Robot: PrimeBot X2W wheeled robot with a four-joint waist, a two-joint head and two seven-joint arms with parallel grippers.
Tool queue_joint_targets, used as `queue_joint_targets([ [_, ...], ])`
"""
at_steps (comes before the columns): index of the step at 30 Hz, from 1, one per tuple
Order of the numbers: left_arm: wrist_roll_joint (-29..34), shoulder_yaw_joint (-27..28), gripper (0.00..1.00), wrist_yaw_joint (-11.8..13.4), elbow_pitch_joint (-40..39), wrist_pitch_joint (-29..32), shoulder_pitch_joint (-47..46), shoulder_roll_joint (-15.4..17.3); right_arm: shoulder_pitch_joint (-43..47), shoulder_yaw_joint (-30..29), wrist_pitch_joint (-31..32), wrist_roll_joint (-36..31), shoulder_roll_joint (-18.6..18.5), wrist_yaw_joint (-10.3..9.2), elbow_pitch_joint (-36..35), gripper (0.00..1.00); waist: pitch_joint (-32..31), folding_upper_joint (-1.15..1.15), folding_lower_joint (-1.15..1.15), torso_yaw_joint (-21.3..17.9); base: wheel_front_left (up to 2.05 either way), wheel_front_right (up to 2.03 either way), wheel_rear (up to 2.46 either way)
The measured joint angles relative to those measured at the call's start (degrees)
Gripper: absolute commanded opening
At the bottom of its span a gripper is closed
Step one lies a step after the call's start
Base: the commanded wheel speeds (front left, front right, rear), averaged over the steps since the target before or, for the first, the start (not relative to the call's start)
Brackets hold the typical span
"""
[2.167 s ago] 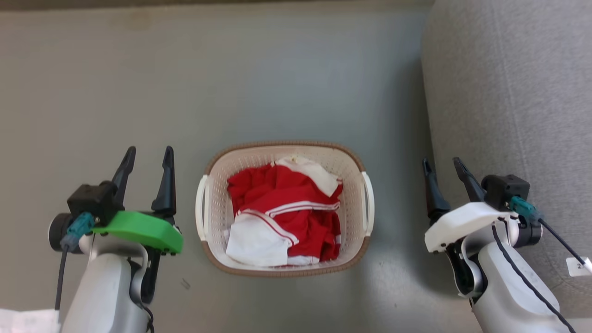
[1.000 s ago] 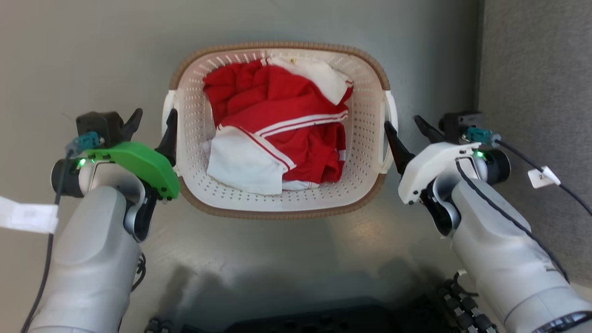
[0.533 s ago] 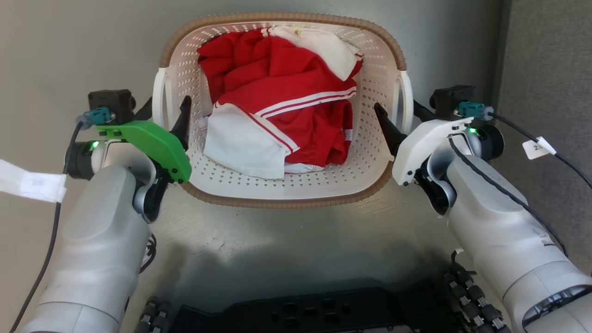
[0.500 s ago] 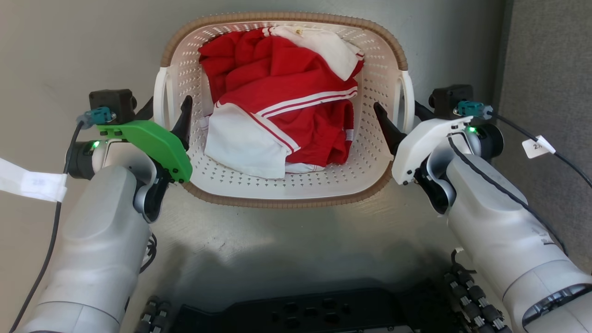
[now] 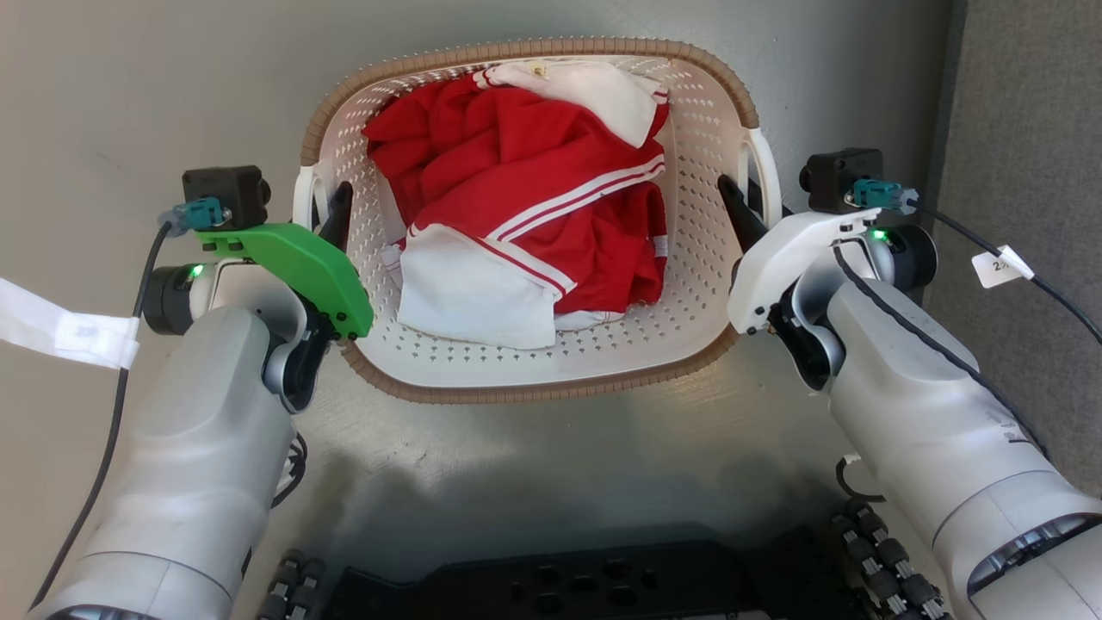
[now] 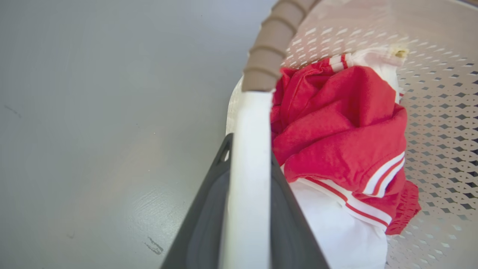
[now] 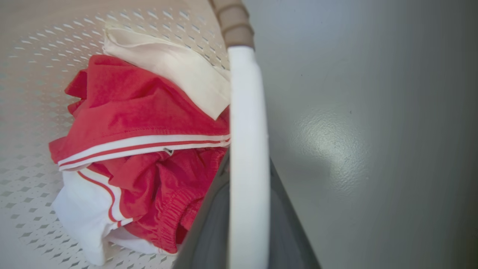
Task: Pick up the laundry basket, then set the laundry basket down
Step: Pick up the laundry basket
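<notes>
1. The left tool (image 5: 320, 196) is pinched on the basket's left handle (image 5: 301, 185). In the left wrist view its two dark fingers (image 6: 203, 220) lie against both sides of the white bar (image 6: 249, 157), one inside the basket and one outside.
2. The right tool (image 5: 758, 200) mirrors it and is pressed onto the right handle (image 5: 769, 168). In the right wrist view the fingers (image 7: 209, 228) flank the white bar (image 7: 248, 149) closely on both sides.
3. Both tools point away from the robot, up the head view, at about the same height on the two sides.
4. The left wrist carries a green cover (image 5: 297, 267) and the right wrist a white cover (image 5: 788, 254). Each pale forearm rises from a lower corner of the head view and angles inward toward the basket.
5. The basket (image 5: 516, 47) sits between the two tools, straight ahead of the robot and over the grey floor (image 5: 129, 86). It looks slightly turned in the head view, with its left side lower in the picture. I cannot tell whether its base touches the floor.
6. Inside lies a heap of red clothes (image 5: 534, 198) with white stripes, a white piece (image 5: 469, 297) toward the near side and another (image 5: 594, 90) toward the far rim.
7. Grey upholstery (image 5: 1024, 129) stands to the right of the basket, beyond the right arm.
</notes>
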Motion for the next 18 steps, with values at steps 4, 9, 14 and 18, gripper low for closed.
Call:
queue_joint_targets([
  [4, -1.1, -1.4, 0.0, 0.0, 1.1, -0.6, 0.0, 0.0, 0.0, 0.8, -0.2, 0.8, 0.0, 0.01, 0.8, 0.0, -0.8, 0.0, 0.0, 0.1, 0.0, 0.0, 0.0],
  [9, -2.7, -2.8, 0.0, 0.0, 2.2, -1.1, 0.1, 0.2, 0.1, 2.1, -0.2, 3.1, 0.1, 0.46, 1.8, 0.0, -2.7, 0.0, 0.0, 0.0, 0.0, 0.0, 0.0],
  [14, -3.7, -5.0, 0.0, 0.0, 3.1, -0.8, 0.4, 0.4, 0.2, 3.3, 0.5, 5.2, 0.1, 0.58, 2.8, 0.0, -5.8, 0.0, 0.0, -0.3, 0.0, 0.0, 0.0],
  [18, -5.6, -5.7, 0.0, 0.0, 3.4, 0.5, 0.8, 0.5, 0.2, 4.5, 2.2, 6.3, 0.1, 0.67, 3.2, 0.0, -7.9, 0.0, 0.0, -0.6, 0.0, 0.0, 0.0],
])
